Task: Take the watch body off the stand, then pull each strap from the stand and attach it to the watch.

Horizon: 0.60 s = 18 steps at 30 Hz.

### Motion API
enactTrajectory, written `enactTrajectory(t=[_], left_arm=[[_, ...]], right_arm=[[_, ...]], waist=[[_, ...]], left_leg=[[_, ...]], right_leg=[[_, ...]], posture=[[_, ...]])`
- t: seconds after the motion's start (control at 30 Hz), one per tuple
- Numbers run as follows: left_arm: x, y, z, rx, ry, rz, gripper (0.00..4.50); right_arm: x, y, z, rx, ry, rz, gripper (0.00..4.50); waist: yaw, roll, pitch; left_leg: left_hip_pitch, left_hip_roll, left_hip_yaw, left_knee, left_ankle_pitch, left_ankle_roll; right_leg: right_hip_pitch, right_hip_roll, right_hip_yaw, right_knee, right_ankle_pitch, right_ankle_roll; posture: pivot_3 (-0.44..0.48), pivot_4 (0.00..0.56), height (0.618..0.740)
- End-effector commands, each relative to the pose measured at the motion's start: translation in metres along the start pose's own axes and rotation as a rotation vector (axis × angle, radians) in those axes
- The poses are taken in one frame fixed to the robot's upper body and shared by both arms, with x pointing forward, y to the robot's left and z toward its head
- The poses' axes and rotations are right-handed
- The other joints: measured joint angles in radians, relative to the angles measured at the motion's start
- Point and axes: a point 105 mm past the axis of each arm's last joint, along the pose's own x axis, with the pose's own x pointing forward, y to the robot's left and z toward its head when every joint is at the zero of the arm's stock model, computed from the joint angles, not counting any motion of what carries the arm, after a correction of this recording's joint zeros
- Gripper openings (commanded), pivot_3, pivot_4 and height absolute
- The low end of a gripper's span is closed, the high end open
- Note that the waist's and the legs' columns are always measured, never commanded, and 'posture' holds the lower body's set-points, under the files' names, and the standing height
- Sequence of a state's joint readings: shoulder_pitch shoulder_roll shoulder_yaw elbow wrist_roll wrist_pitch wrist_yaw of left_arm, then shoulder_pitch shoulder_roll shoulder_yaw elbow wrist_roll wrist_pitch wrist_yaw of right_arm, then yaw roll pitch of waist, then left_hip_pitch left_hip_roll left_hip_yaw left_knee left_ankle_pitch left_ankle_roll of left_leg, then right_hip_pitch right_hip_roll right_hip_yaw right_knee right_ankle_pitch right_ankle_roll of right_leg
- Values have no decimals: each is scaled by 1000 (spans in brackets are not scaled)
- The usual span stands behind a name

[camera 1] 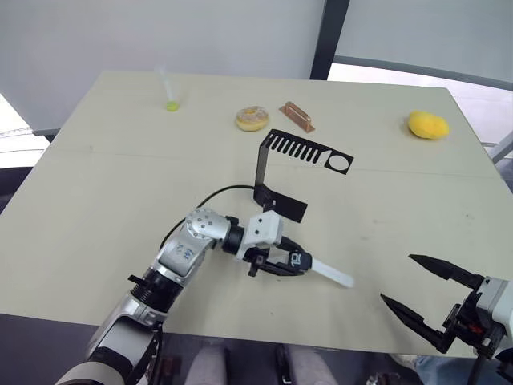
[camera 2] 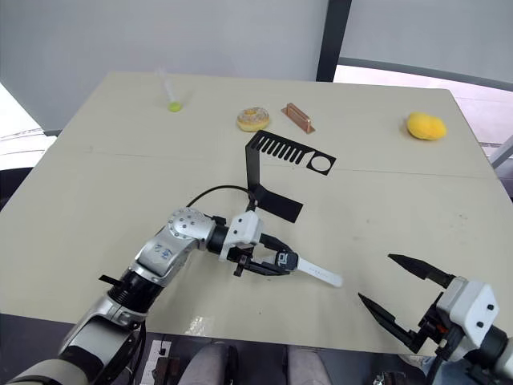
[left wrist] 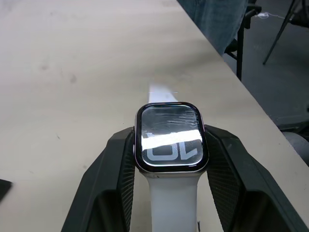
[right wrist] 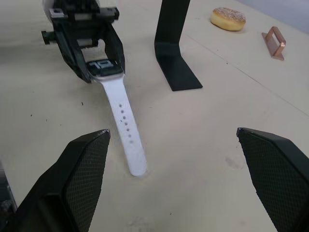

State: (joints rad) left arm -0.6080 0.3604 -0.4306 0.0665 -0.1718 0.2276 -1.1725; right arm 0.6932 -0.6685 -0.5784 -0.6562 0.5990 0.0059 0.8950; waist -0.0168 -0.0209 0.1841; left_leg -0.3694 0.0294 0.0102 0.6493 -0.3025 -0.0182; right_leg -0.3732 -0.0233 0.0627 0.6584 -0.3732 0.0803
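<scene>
My left gripper [camera 1: 292, 263] is shut on the watch body [left wrist: 170, 137], a black rounded-square case with pale digits, held low over the table. One white strap [left wrist: 174, 198] leaves the case toward my wrist. The other strap [right wrist: 126, 130], with a row of tiny holes, runs from the case [right wrist: 104, 66] and sticks out over the table [camera 1: 96, 184] toward my right side. The black stand [camera 1: 276, 172] rises upright just behind the left gripper. Near the table's front right corner, my right gripper [camera 1: 397, 278] is open and holds nothing, a short way from the strap's free end [camera 1: 343, 281].
At the back of the table lie a doughnut [camera 1: 252, 119], a small copper clip [camera 1: 296, 116], a yellow lumpy object [camera 1: 427, 124] at the right, and a clear tube with a yellow-green end [camera 1: 170, 98] at the left. The table's front edge runs close under both grippers.
</scene>
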Motion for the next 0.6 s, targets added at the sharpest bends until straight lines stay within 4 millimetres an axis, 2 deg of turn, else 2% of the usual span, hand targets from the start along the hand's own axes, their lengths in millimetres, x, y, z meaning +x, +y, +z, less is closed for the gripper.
enactTrajectory(t=[0.03,0.33,0.4,0.47,0.53,0.6], left_arm=[[7,2,-14,45,88,31,1610],[1,-4,-25,-9,114,78,1610],[-1,-6,-22,-30,75,92,2649],[-8,-7,-10,5,-2,114,3574],[-30,-5,1,60,-87,204,4453],[-61,-7,2,71,-117,298,4453]], right_arm=[[-2,6,6,-12,-8,20,4452],[-3,7,-4,27,14,44,4452],[0,5,-8,31,20,73,4500],[1,2,-10,24,24,94,4500],[0,-4,-10,6,28,100,4500],[-2,-12,-11,-16,38,104,4500]], waist=[[0,0,0],[-2,0,0],[-4,0,0],[-7,0,0],[-10,0,0],[-13,0,0]], left_leg=[[0,0,0,0,0,0],[0,0,0,0,0,0],[0,0,0,0,0,0],[0,0,0,0,0,0],[0,0,-1,0,0,0],[0,0,-1,0,0,0]], right_leg=[[0,0,0,0,0,0],[0,-1,0,0,0,0],[1,-2,0,0,0,0],[1,-2,-1,0,0,0],[1,-1,-1,0,0,0],[0,-1,-1,1,0,0]], posture=[[0,150,740],[0,150,740],[0,150,740],[0,150,740],[0,150,740],[0,150,740]])
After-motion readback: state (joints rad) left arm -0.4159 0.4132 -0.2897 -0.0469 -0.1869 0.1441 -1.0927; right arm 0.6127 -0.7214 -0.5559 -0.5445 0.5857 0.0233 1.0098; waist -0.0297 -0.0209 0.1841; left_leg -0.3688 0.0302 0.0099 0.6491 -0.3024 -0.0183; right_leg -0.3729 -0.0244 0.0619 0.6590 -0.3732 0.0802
